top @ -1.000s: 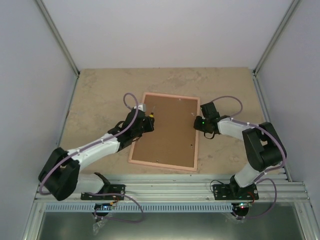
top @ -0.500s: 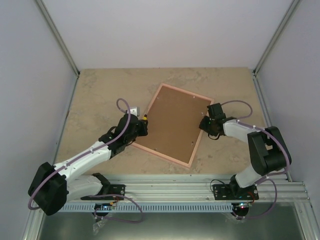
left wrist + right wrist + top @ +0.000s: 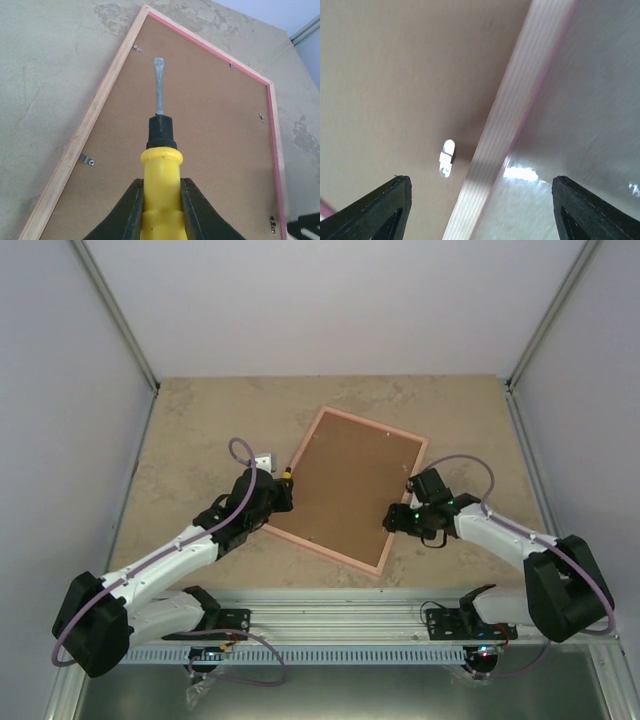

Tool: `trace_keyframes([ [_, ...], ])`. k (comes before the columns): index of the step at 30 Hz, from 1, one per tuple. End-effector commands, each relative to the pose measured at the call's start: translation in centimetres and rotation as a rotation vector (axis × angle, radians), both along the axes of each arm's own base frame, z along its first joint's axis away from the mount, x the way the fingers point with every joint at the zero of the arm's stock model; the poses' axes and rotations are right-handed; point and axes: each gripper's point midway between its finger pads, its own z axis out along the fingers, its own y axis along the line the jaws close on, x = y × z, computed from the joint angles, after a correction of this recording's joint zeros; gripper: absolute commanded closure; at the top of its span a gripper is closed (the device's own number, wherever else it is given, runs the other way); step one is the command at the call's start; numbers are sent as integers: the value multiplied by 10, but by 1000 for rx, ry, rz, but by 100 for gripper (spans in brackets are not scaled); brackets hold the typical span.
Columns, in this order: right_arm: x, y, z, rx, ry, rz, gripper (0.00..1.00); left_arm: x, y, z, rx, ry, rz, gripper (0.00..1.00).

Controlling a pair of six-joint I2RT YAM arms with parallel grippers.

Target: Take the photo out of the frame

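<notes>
The pink frame (image 3: 376, 424) lies face down and skewed on the table, its brown fibreboard back (image 3: 210, 145) up. The photo is hidden beneath that back. My left gripper (image 3: 161, 187) is shut on a yellow-handled screwdriver (image 3: 160, 162), whose flat blade (image 3: 159, 85) points over the back near the frame's left edge (image 3: 102, 107). My right gripper (image 3: 481, 200) stands open low over the frame's right edge (image 3: 515, 115), near a metal tab (image 3: 447, 157). In the top view it (image 3: 395, 518) sits at the frame's near right side.
Small metal tabs (image 3: 87, 160) (image 3: 231, 66) (image 3: 261, 116) hold the back along the frame's rim. An aluminium rail (image 3: 340, 615) runs along the table's near edge. Grey walls with corner posts (image 3: 120, 320) close in the sides and back.
The frame has turned clockwise on the table. My right gripper has opened and slid toward the near end of the frame's right edge. The left gripper drew back a little, screwdriver still held.
</notes>
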Motion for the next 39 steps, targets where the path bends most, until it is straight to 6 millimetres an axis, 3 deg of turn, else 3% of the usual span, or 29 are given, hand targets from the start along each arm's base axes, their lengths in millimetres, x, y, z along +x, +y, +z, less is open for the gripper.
trace_keyframes([
  [1,-39,18,-5,42,71,146,22,2,5,1,12,-19,17,100],
  [6,-65,51,-7,84,98,257,22,2,5,0,13,-17,17,100],
  [12,-72,104,4,134,78,369,22,2,10,-2,26,-12,40,100],
  [22,-52,204,6,159,1,526,23,2,27,0,41,-23,117,100],
  [26,-41,231,12,169,-33,593,23,2,29,-2,23,-16,117,100],
  [29,-36,235,17,147,-52,621,23,5,33,-5,12,-1,131,100],
  [33,-16,214,28,88,-104,612,23,6,40,-6,-10,4,149,100],
  [36,16,184,48,68,-165,564,23,6,42,-6,-22,3,150,100],
  [39,61,149,64,49,-223,487,23,7,39,-9,-24,14,137,100],
])
